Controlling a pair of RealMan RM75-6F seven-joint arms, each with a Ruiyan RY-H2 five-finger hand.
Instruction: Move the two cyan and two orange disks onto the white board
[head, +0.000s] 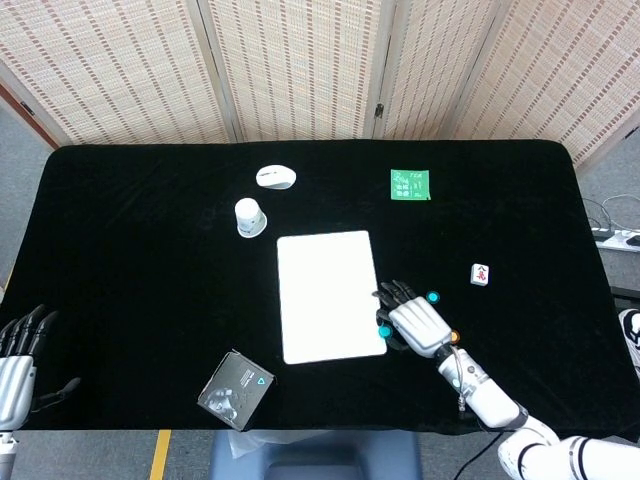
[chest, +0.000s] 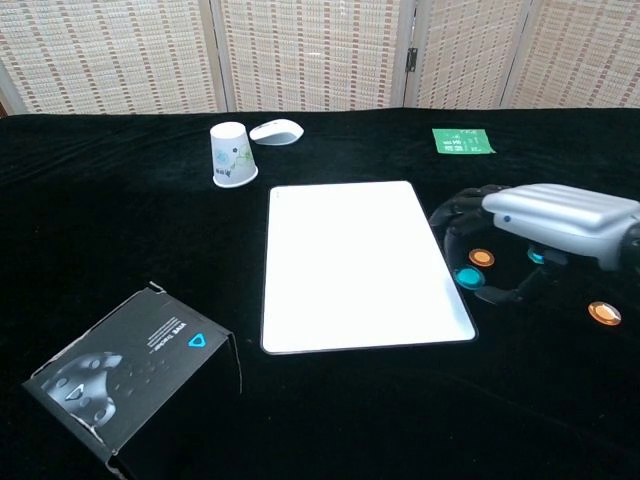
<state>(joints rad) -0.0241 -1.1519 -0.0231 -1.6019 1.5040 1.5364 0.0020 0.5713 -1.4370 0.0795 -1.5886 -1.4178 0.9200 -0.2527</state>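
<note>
Head view: right hand (head: 413, 320) hovers palm-down just right of the white board (head: 329, 294), its fingers curled over the board's lower right edge. One cyan disk (head: 384, 331) shows at the thumb side, next to the board edge; whether it is pinched I cannot tell. A second cyan disk (head: 433, 297) lies on the black surface (head: 140, 270) at the far side of the hand, by its knuckles. An orange disk (head: 454, 336) peeks out by the wrist. Left hand (head: 18, 352) rests at the near left corner, fingers apart, holding nothing. Paper cup (head: 248, 217), mouse (head: 275, 177), green card (head: 410, 184), mahjong tile (head: 481, 273) and black box (head: 236, 389) all lie off the board.

Chest view: right hand (chest: 540, 225) arches above an orange disk (chest: 482, 257) lying under the palm. Fingers (chest: 462, 208) curl downward, thumb by the cyan disk (chest: 467, 277). Another orange disk (chest: 603, 313) lies further right.
</note>
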